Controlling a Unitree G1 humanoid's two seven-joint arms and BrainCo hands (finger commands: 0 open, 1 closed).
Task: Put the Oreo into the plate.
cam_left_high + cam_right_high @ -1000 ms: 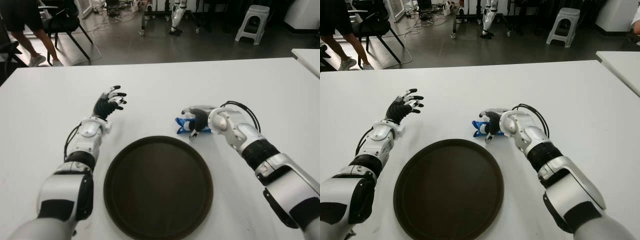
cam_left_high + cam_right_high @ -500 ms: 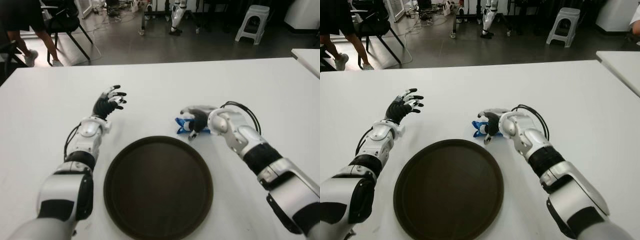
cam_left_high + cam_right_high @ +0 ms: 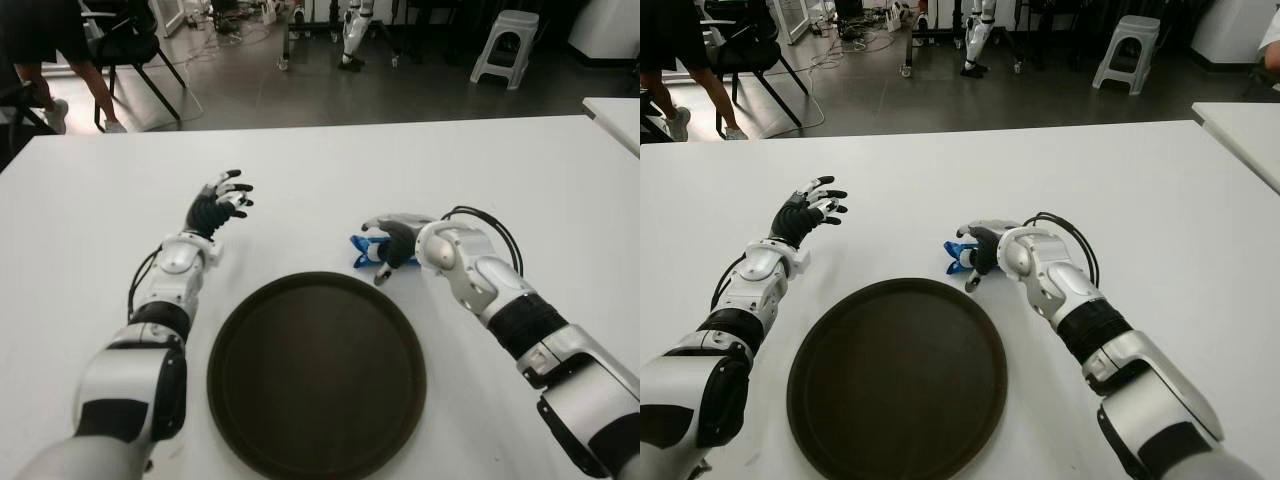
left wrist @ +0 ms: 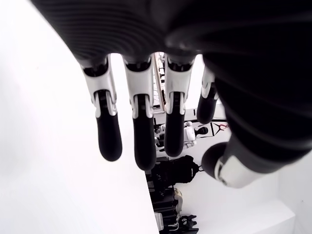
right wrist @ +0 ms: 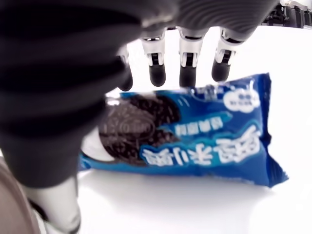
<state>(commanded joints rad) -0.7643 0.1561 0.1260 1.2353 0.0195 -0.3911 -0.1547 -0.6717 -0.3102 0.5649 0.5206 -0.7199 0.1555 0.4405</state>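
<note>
Here, blue Oreo packet [image 5: 185, 146] flat on white table [image 3: 90, 200], just beyond the dark plate [image 3: 316, 372] rim, half hidden under right hand [image 3: 392, 245], fingers [image 5: 189, 66] arched over it, grasp unclear. Left hand [image 3: 218, 206] spread, empty, left of plate.

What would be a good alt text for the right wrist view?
The right hand reaches over a blue Oreo pack lying flat on the white table, fingertips at its far edge and not yet closed on it.
</note>
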